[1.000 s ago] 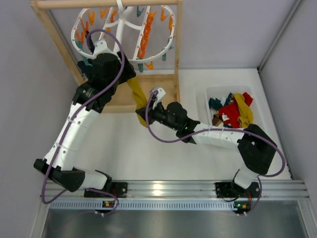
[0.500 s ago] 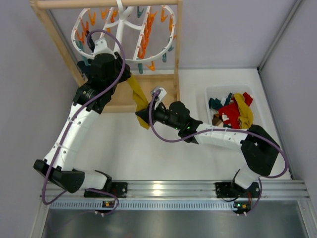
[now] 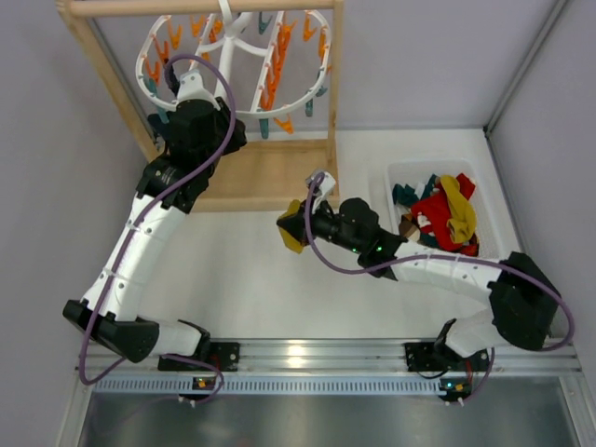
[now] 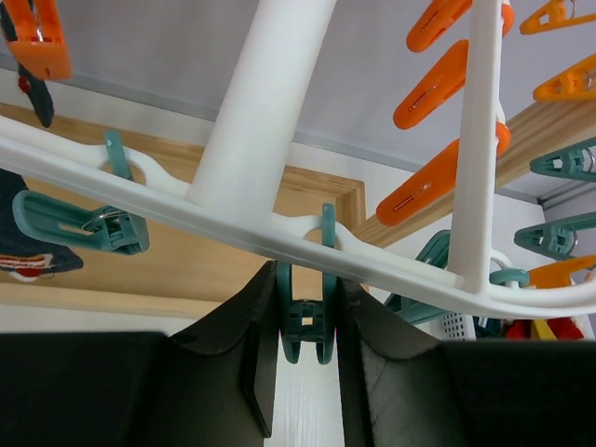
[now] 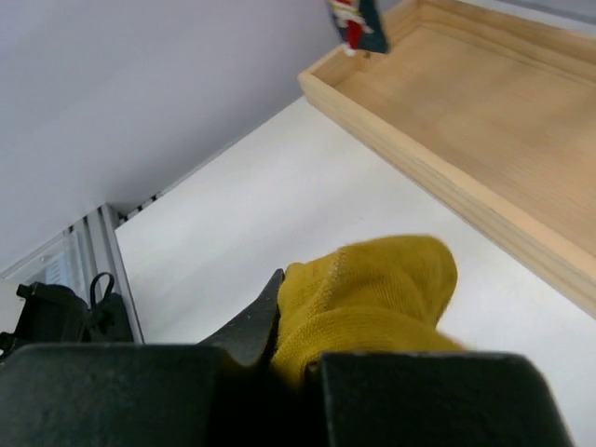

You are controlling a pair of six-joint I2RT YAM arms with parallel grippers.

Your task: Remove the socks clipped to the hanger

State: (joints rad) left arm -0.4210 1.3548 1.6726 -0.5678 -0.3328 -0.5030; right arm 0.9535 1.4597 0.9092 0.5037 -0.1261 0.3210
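**Workspace, from largest part to smallest.** The table (image 3: 242,289) carries the wooden frame (image 3: 265,177) at far left. The frame hangs the hanger (image 4: 186,216) high enough for my arms to work under it. A white bin (image 3: 391,200) stands at the right, within reach of my right arm, and it holds the loose socks (image 3: 438,209) in red, mustard and dark colours.

My left gripper (image 4: 305,307) reaches up beneath the hanger's rim. Its fingers are pressed against both sides of a teal clip (image 4: 304,326), probably to squeeze it open, and no fabric shows in that clip.

My right gripper (image 3: 300,226) is well above the table, just on the near side of the frame's base. It is clenched on the mustard sock (image 5: 372,289), which is bunched at the jaws and free of the hanger. I judge this raised, central position to be a stage on the way to the bin.

A navy sock (image 4: 23,247) with a red-patterned cuff hangs clipped at the left of the rim, so the task is not yet finished.
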